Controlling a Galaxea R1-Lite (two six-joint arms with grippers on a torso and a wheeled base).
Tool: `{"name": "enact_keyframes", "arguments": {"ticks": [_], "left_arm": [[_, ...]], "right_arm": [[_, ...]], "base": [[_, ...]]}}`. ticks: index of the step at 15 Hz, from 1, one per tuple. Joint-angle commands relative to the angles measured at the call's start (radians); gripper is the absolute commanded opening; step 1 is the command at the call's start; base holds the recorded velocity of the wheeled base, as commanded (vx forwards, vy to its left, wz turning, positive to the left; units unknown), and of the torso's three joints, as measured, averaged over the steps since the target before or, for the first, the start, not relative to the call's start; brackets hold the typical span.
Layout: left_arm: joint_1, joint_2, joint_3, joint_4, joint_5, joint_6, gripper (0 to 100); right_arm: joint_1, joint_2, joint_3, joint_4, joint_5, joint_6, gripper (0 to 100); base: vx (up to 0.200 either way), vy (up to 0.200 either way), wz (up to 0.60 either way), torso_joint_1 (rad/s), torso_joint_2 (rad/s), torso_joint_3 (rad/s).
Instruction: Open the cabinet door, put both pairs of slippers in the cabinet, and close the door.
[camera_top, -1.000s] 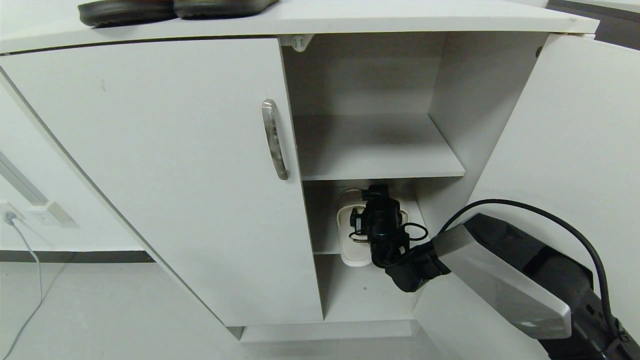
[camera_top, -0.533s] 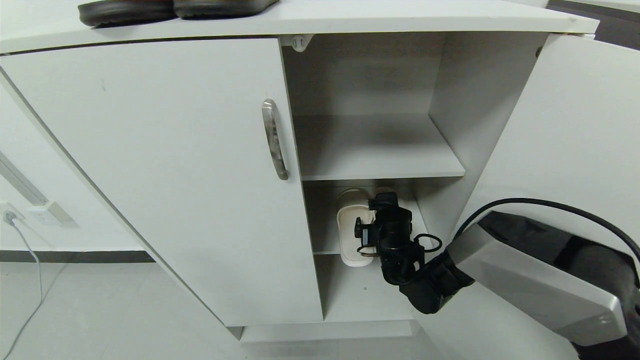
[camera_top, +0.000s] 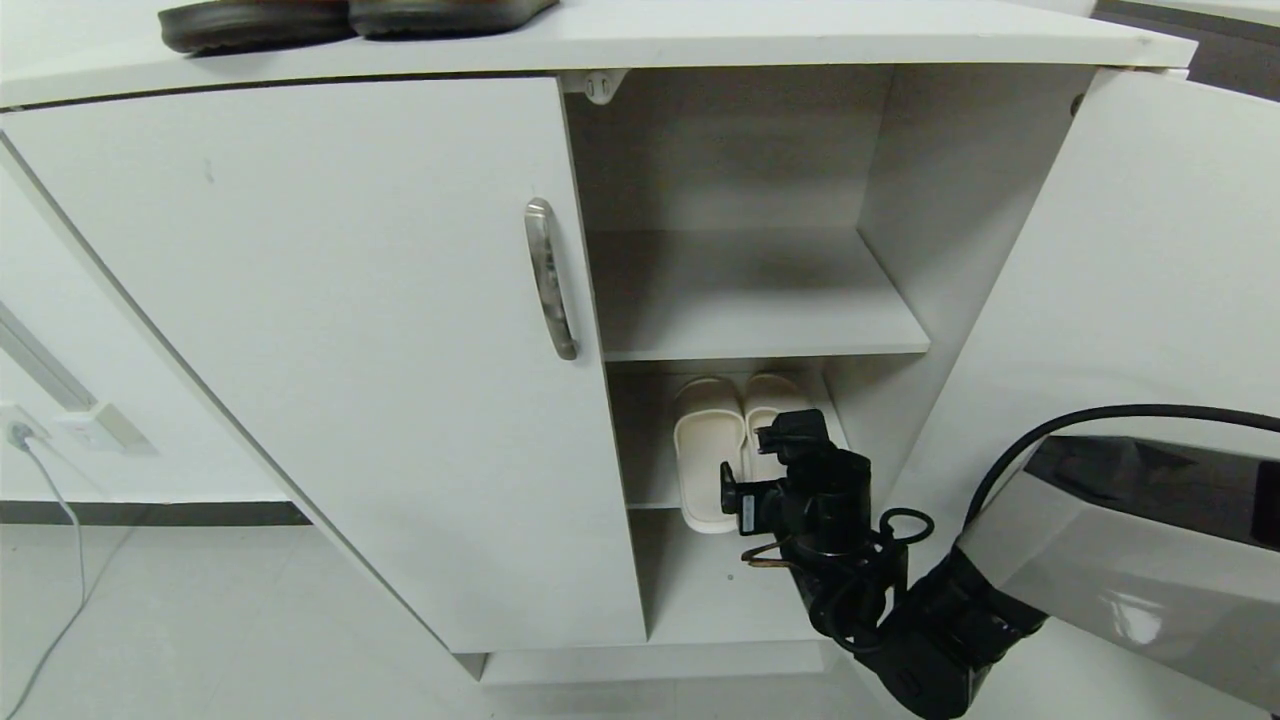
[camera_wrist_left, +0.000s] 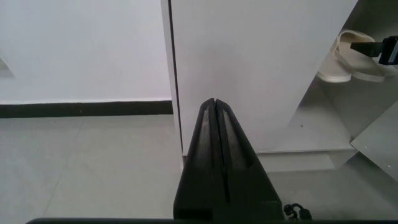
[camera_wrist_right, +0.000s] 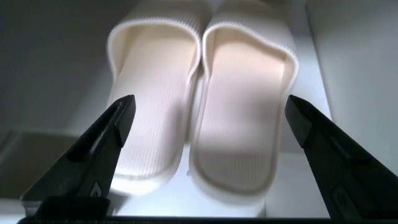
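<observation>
Well, we see the cabinet (camera_top: 880, 45) with its right door (camera_top: 1130, 260) swung wide open and its left door (camera_top: 300, 330) shut. The open door lets the arm get in.

The cream slippers (camera_top: 708, 450) lie inside the cabinet, on its lower shelf, under the upper shelf (camera_top: 750, 300). They sit side by side and touch, with their heels toward the cabinet's front. We think they are packed close like this so they fit the narrow space. The heels seem to stick out a little past the shelf's front edge.

The right gripper (camera_wrist_right: 209, 106) is just in front of those heels, at the cabinet's mouth. Its fingers are spread wide, one on each side of the pair, and they grip nothing. The left gripper (camera_wrist_left: 214, 109) is low down in front of the cabinet's shut door. Its fingers are pressed together with nothing in them. We guess it has no job right now.

The dark slippers (camera_top: 350, 15) lie on top of the cabinet, so that pair is not put away yet.

Some things are hard to see. The dark slippers are cut off at the head view's top, so it is probably a full pair, but we can't be sure. The right gripper covers part of one cream slipper. The toes are still in sight deep inside the cabinet.
</observation>
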Motion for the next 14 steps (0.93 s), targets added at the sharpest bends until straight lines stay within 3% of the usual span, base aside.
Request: {"name": "enact_keyframes", "arguments": {"ticks": [1, 5, 12, 14], "left_arm": [[0.000, 0.001, 0.000, 0.000, 0.000, -0.001, 0], [0.000, 0.001, 0.000, 0.001, -0.002, -0.001, 0], [0.000, 0.001, 0.000, 0.001, -0.002, -0.001, 0], [0.000, 0.001, 0.000, 0.000, -0.002, -0.001, 0]], "right_arm": [[0.003, -0.021, 0.010, -0.003, -0.001, -0.001, 100], [0.020, -0.034, 0.022, -0.017, -0.004, -0.002, 100], [0.026, -0.031, 0.025, -0.017, -0.004, -0.004, 100], [0.026, -0.031, 0.030, -0.017, -0.002, -0.002, 100]], "base": [[0.000, 0.000, 0.00, 0.000, 0.00, 0.000], [0.000, 0.000, 0.00, 0.000, 0.00, 0.000], [-0.200, 0.000, 0.00, 0.000, 0.00, 0.002], [0.000, 0.000, 0.00, 0.000, 0.00, 0.000]]}}
